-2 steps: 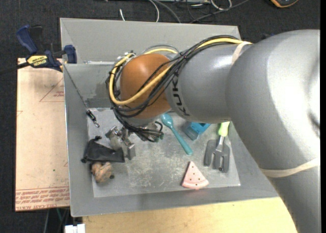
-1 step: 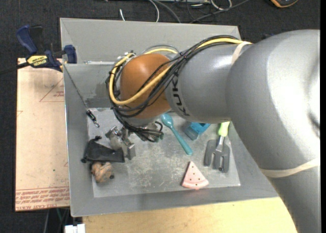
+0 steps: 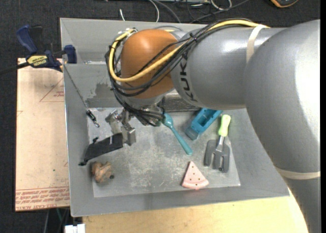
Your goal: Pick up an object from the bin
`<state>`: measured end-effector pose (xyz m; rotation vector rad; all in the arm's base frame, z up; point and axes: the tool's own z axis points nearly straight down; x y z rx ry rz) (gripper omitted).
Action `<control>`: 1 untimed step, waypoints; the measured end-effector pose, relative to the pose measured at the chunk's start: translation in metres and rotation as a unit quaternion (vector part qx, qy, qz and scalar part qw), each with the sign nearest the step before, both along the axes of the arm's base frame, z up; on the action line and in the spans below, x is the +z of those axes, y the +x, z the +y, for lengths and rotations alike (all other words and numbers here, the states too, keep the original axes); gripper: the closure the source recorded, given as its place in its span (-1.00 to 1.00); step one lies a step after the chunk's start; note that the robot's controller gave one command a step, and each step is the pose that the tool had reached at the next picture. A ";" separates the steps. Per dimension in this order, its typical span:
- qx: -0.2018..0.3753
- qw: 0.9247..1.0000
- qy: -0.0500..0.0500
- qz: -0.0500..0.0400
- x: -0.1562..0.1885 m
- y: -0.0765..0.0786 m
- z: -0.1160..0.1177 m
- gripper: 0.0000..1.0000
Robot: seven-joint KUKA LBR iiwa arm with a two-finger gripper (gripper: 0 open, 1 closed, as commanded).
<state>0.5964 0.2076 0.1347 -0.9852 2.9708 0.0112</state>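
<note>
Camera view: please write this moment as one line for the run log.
tool: low over left part of bin | nearest: black flat piece, lower left of it | near: teal spoon, brown lump | held: cannot tell

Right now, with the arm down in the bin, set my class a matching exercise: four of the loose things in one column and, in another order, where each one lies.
Things
1. pink wedge
2. brown lump
3. blue block
4. black flat piece

Places
A. in the bin's lower left corner, as the view shows it
B. right beside the gripper, on the view's left
C. by the bin's lower edge, right of the middle
D. just right of the teal spoon

Pairs: 1-C, 2-A, 3-D, 4-B
</note>
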 end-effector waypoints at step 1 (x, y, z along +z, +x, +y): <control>0.000 1.000 0.001 -0.003 0.047 0.002 0.004 1.00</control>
